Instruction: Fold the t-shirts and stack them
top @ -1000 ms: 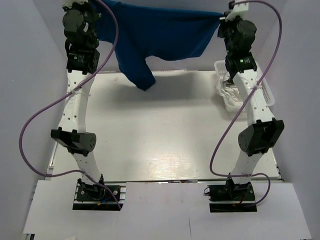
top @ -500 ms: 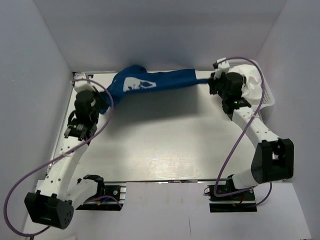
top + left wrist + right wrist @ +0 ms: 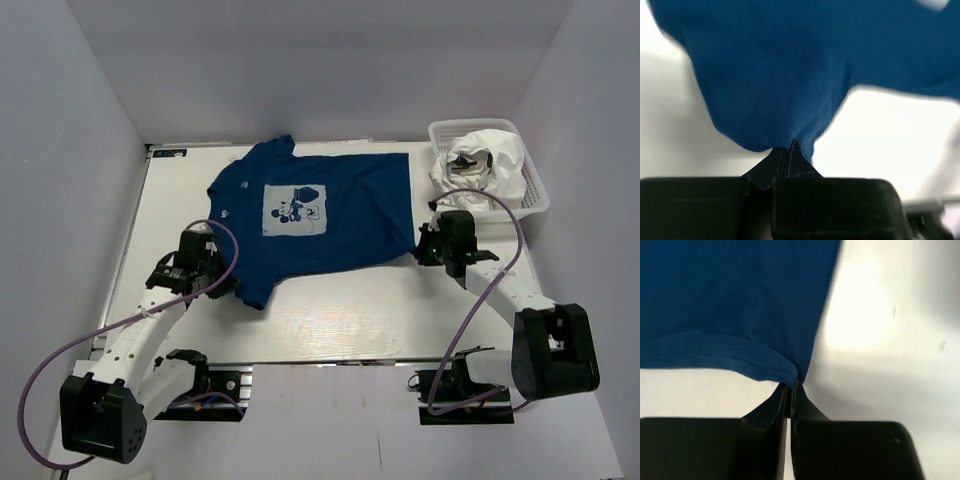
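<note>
The navy blue t-shirt (image 3: 330,215) lies spread on the table, its pale square mouse print (image 3: 296,209) facing up. My left gripper (image 3: 222,285) is shut on the shirt's near sleeve, at the shoulder end; the left wrist view shows its jaws pinched on blue cloth (image 3: 785,90). My right gripper (image 3: 422,250) is shut on the near right hem corner; the right wrist view shows cloth (image 3: 735,305) between its closed jaws. The white t-shirt (image 3: 480,165) is bunched in the basket at the back right.
The white lattice basket (image 3: 538,190) stands at the table's back right corner, just behind my right arm. White walls enclose the table on the left, back and right. Purple cables loop beside both arms.
Both arms have swung down and toward me, drawing the navy shirt from hanging high at the back to lying flat, print up, on the table. Both grippers kept their hold.
</note>
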